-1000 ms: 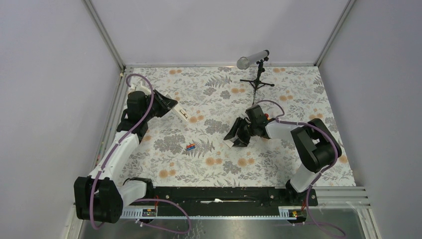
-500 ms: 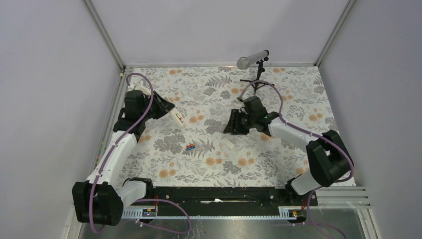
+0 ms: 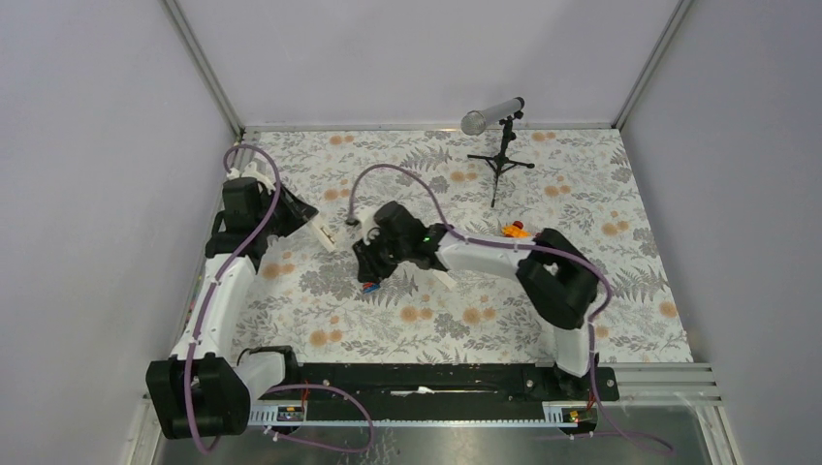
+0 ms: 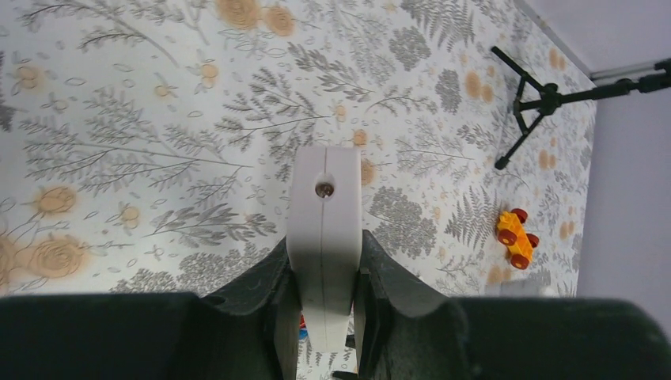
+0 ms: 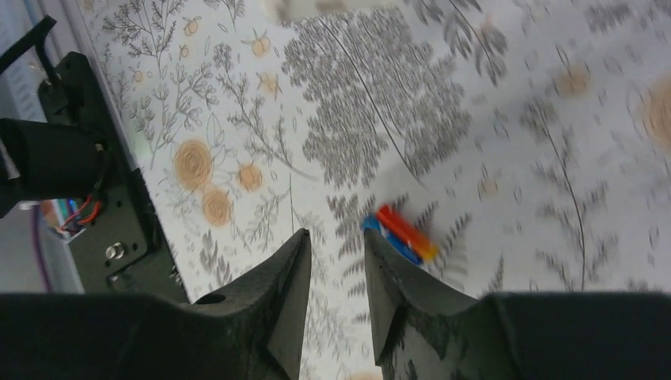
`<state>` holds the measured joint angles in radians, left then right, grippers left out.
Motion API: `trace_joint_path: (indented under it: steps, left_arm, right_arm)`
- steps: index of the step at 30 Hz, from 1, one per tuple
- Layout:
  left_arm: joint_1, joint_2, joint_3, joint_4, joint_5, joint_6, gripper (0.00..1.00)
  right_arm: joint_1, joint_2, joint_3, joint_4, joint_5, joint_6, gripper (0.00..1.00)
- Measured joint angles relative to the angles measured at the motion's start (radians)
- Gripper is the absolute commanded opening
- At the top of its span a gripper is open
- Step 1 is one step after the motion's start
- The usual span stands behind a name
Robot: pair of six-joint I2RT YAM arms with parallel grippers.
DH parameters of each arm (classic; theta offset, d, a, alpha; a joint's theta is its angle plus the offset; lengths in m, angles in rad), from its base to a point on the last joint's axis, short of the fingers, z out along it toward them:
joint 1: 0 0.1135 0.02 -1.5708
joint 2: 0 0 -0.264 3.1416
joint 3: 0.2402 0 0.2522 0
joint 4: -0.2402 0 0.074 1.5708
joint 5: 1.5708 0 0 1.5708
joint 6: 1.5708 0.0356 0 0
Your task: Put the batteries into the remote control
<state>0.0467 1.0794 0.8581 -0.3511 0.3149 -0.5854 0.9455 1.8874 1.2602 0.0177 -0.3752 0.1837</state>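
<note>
Two batteries (image 3: 369,287) lie mid-table in top view right under the right gripper (image 3: 373,274), left gripper (image 3: 308,219) at far left holding the remote control (image 3: 325,237); left wrist: fingers clamped on the remote control's sides; right wrist: fingers slightly apart, batteries on the table just right of the tips.

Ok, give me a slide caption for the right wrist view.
Right hand, narrowly open and empty, hovers above the floral table with the red and blue batteries lying just beside its fingertips.
</note>
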Motion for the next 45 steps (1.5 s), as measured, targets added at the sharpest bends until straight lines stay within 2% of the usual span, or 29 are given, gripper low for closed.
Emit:
trace_joint_path:
  steps: [5, 12, 16, 21, 36, 38, 42, 45]
  left_arm:
    - [0.052, 0.0, 0.0, -0.064, -0.023, -0.005, 0.0]
    - [0.127, 0.001, 0.0, -0.134, -0.076, -0.023, 0.0]
    - [0.143, 0.001, 0.0, -0.142, -0.085, -0.026, 0.0]
    - [0.15, 0.003, 0.0, -0.147, -0.084, -0.032, 0.0]
    - [0.152, 0.005, -0.023, -0.128, -0.054, -0.066, 0.0]
    - [0.152, 0.005, -0.025, -0.126, -0.053, -0.068, 0.0]
    - [0.153, 0.005, -0.025, -0.126, -0.053, -0.068, 0.0]
    - [0.153, 0.005, -0.025, -0.126, -0.054, -0.067, 0.0]
  right_arm:
    - [0.07, 0.143, 0.183, -0.077, 0.055, -0.137, 0.39]
    - [0.09, 0.193, 0.239, -0.178, 0.145, -0.224, 0.42]
    - [0.09, 0.219, 0.281, -0.234, 0.204, -0.253, 0.48]
    - [0.09, 0.257, 0.328, -0.296, 0.246, -0.291, 0.49]
    - [0.09, 0.283, 0.341, -0.383, 0.28, -0.323, 0.5]
    - [0.09, 0.283, 0.339, -0.381, 0.28, -0.323, 0.53]
    - [0.091, 0.274, 0.333, -0.387, 0.284, -0.301, 0.67]
    - [0.091, 0.214, 0.276, -0.407, 0.282, -0.262, 0.67]
